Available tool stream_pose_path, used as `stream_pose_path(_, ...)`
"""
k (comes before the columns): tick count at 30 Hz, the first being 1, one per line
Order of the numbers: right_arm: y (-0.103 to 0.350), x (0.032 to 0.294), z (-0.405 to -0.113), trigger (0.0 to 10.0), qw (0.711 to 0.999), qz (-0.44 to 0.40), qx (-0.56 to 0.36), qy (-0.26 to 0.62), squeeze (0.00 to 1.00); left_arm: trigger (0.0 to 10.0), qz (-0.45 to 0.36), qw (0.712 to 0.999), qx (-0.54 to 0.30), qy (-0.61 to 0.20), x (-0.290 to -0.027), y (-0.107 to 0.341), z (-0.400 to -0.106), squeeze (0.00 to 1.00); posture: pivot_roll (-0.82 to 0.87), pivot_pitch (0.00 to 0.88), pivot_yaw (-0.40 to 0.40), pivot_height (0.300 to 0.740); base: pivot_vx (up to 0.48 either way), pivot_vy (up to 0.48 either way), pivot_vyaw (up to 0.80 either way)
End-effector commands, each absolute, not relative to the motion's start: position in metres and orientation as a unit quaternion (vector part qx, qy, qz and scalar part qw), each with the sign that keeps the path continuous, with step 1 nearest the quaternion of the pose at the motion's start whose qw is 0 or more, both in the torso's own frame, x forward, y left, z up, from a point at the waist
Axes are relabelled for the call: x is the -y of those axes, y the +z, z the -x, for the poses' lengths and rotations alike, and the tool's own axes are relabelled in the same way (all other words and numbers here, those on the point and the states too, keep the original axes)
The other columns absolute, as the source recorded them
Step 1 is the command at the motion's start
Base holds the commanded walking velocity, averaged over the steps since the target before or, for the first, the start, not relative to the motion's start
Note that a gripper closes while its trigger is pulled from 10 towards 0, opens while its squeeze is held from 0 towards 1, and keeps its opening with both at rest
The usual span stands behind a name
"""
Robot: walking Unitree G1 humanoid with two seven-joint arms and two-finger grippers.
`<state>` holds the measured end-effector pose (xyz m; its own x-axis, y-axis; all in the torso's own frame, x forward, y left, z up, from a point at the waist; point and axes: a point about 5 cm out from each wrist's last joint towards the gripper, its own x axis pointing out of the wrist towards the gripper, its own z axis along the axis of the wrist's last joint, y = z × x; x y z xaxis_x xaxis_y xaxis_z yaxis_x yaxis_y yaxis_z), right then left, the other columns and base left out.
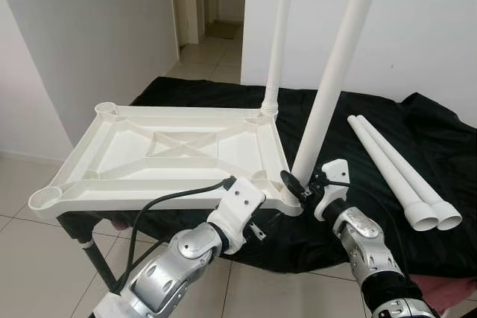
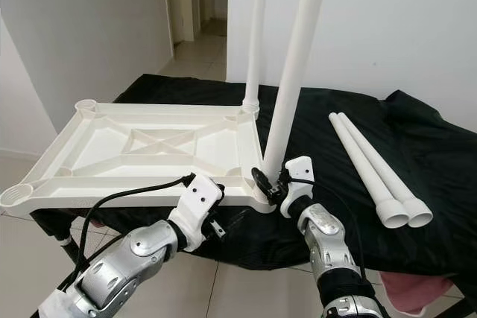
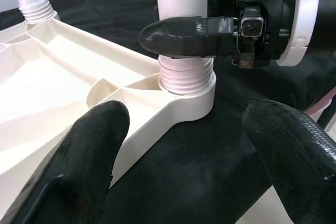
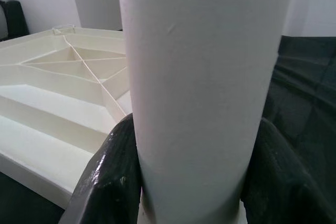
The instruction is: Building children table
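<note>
Children's table top: laid upside down on a black-draped surface, ribbed underside up, so the corner sockets are exposed for the legs.
Fitted leg: seated upright in the far corner socket, beyond the right tool.
Leg in hand: stood in the near corner socket, upright like the fitted leg; threads are seen above the socket rim, so it is judged not fully screwed in.
Right tool: clenched around the base of the leg in hand, just above the threads (a low grip, probably chosen for turning control).
Left tool: released, fingers spread, held just below and in front of the near corner socket, apparently positioned to steady the table top's edge.
Spare legs: two laid side by side on the cloth, well out beyond the right tool, kept for the two empty sockets.
Risk: cross-threading is judged possible if the leg tilts.
</note>
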<state>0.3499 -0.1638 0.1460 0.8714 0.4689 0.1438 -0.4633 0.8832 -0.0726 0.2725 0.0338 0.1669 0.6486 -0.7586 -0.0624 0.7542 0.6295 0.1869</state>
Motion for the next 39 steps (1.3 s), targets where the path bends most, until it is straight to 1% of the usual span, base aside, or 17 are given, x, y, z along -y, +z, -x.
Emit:
stream_pose_path(1, 0.138, 0.162, -0.348, 10.0, 0.969, -0.006, 0.064, 0.239, 0.00, 10.0, -0.108, 0.864, 0.005, -0.493, -0.030, 0.163, -0.265, 0.00, 0.02, 0.002, 0.003, 0.740, 0.000, 0.000, 0.00)
stream_pose_path(7, 0.135, 0.164, -0.349, 10.0, 0.976, -0.005, 0.055, 0.210, 0.00, 10.0, -0.113, 0.863, 0.007, -0.492, -0.029, 0.163, -0.266, 0.00, 0.01, 0.000, 0.006, 0.740, 0.000, 0.000, 0.00)
stream_pose_path(10, 0.130, 0.165, -0.349, 10.0, 0.983, -0.005, 0.045, 0.179, 0.00, 10.0, -0.116, 0.864, 0.008, -0.491, -0.029, 0.164, -0.267, 0.00, 0.01, 0.000, 0.004, 0.740, 0.000, 0.000, 0.00)
stream_pose_path(12, 0.126, 0.163, -0.347, 10.0, 0.987, 0.000, 0.041, 0.158, 0.00, 10.0, -0.104, 0.860, 0.001, -0.500, -0.028, 0.163, -0.266, 0.00, 0.00, 0.000, 0.003, 0.740, 0.000, 0.000, 0.00)
stream_pose_path(16, 0.122, 0.163, -0.344, 10.0, 0.992, 0.004, 0.034, 0.124, 0.00, 10.0, -0.106, 0.862, 0.004, -0.495, -0.028, 0.163, -0.267, 0.00, 0.00, 0.000, 0.000, 0.740, 0.000, 0.000, 0.00)
stream_pose_path(18, 0.122, 0.162, -0.342, 10.0, 0.996, -0.013, 0.036, 0.083, 0.00, 10.0, -0.109, 0.866, 0.006, -0.487, -0.030, 0.162, -0.269, 0.00, -0.01, 0.000, -0.007, 0.740, 0.000, 0.000, 0.00)
stream_pose_path(19, 0.122, 0.162, -0.342, 10.0, 0.996, -0.013, 0.036, 0.083, 0.00, 10.0, -0.109, 0.866, 0.006, -0.487, -0.030, 0.162, -0.269, 0.00, -0.01, 0.000, -0.007, 0.740, 0.000, 0.000, 0.00)
stream_pose_path(24, 0.122, 0.157, -0.333, 10.0, 0.998, -0.042, 0.036, 0.003, 0.00, 10.0, -0.111, 0.872, 0.005, -0.477, -0.033, 0.160, -0.273, 0.00, -0.01, 0.002, -0.013, 0.740, 0.000, 0.000, 0.00)
stream_pose_path(30, 0.120, 0.150, -0.325, 10.0, 0.997, -0.062, 0.037, -0.035, 0.00, 10.0, -0.109, 0.875, 0.004, -0.472, -0.035, 0.159, -0.273, 0.00, -0.02, 0.008, -0.017, 0.740, 0.000, 0.000, 0.00)
stream_pose_path(32, 0.118, 0.144, -0.322, 10.0, 0.993, -0.086, 0.032, -0.076, 0.00, 10.0, -0.107, 0.876, 0.002, -0.470, -0.035, 0.158, -0.272, 0.00, -0.01, 0.008, -0.015, 0.740, 0.000, 0.000, 0.00)
stream_pose_path(35, 0.117, 0.140, -0.322, 10.0, 0.992, -0.095, 0.028, -0.082, 0.00, 10.0, -0.106, 0.876, 0.001, -0.470, -0.035, 0.158, -0.272, 0.00, -0.01, 0.008, -0.014, 0.740, 0.000, 0.000, 0.00)
stream_pose_path(36, 0.119, 0.127, -0.323, 10.0, 0.992, -0.102, 0.025, -0.068, 0.00, 10.0, -0.106, 0.877, 0.003, -0.469, -0.034, 0.158, -0.272, 0.00, -0.01, 0.009, -0.006, 0.740, 0.000, 0.000, 0.00)
stream_pose_path(39, 0.127, 0.123, -0.323, 10.0, 0.994, -0.088, 0.044, -0.055, 0.00, 10.0, -0.101, 0.878, 0.000, -0.469, -0.033, 0.158, -0.272, 0.00, -0.01, 0.017, 0.000, 0.740, 0.000, 0.000, 0.00)
